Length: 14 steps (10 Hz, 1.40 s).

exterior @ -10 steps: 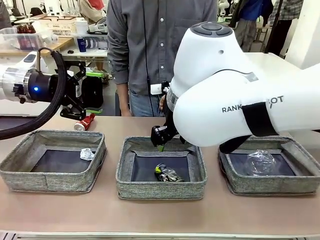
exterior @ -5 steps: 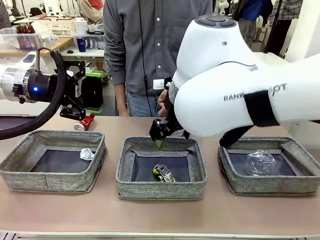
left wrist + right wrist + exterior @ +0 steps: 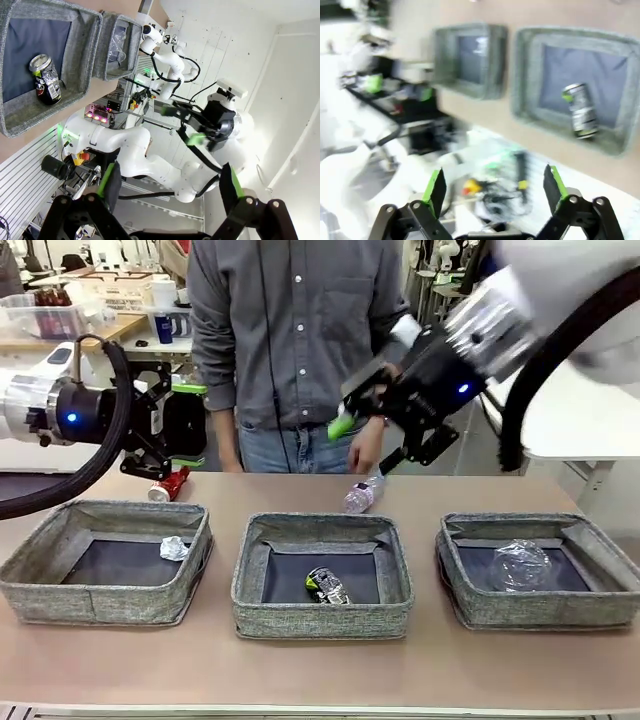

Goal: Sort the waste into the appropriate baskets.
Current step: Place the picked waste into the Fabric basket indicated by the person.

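Observation:
Three grey woven baskets stand in a row. The left basket (image 3: 40,570) holds a crumpled white paper ball (image 3: 174,548). A crushed dark can (image 3: 327,585) lies in the middle basket (image 3: 250,585). The right basket (image 3: 600,605) holds a clear plastic cup (image 3: 520,565). Behind the middle basket lies a clear bottle with a pink label (image 3: 361,496), just under the person's hand (image 3: 365,452). A crushed red can (image 3: 170,483) lies behind the left basket, below my open left gripper (image 3: 168,435). My right gripper (image 3: 367,443) hangs open and empty high over the bottle. The right wrist view is blurred; the dark can (image 3: 581,111) shows there.
The person stands at the far side of the table, behind the middle basket. The table's near strip in front of the baskets is bare. In the left wrist view the dark can (image 3: 45,80) and the right basket (image 3: 117,45) show past the open fingers.
My right arm has risen from the middle basket and swung up to the right. The dark can has rolled a little. The bottle and the person's hand have come into sight. The left arm is still.

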Each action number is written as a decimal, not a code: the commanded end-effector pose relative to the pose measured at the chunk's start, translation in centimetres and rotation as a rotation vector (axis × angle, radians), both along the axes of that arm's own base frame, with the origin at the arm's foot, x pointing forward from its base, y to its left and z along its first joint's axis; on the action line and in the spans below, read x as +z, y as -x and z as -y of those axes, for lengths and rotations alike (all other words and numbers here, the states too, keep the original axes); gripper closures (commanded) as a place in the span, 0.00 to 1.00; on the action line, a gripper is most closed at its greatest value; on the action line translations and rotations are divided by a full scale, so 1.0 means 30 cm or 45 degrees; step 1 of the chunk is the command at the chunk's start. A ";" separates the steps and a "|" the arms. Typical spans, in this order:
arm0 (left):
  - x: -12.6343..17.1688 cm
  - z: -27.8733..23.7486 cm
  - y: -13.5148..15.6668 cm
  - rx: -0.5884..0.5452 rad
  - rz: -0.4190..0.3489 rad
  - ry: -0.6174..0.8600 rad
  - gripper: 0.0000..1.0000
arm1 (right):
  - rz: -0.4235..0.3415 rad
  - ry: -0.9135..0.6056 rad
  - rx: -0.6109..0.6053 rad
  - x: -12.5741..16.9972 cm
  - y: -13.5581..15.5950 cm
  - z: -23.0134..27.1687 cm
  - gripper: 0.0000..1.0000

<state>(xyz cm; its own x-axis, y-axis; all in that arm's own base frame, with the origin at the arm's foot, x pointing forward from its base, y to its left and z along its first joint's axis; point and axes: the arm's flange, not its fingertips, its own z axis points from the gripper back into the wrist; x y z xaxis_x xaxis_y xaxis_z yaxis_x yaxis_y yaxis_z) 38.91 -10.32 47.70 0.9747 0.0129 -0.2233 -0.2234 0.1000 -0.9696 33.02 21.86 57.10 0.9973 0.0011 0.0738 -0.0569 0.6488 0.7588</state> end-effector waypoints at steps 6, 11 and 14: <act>0.006 -0.001 0.004 0.000 -0.002 -0.008 0.00 | 0.073 -0.593 -0.310 -0.250 0.063 0.275 0.00; 0.006 -0.001 0.004 0.000 -0.002 -0.008 0.00 | -0.091 -0.669 -0.398 -0.181 0.006 0.325 0.00; 0.006 -0.001 0.004 0.000 -0.002 -0.008 0.00 | -0.091 -0.669 -0.398 -0.181 0.006 0.325 0.00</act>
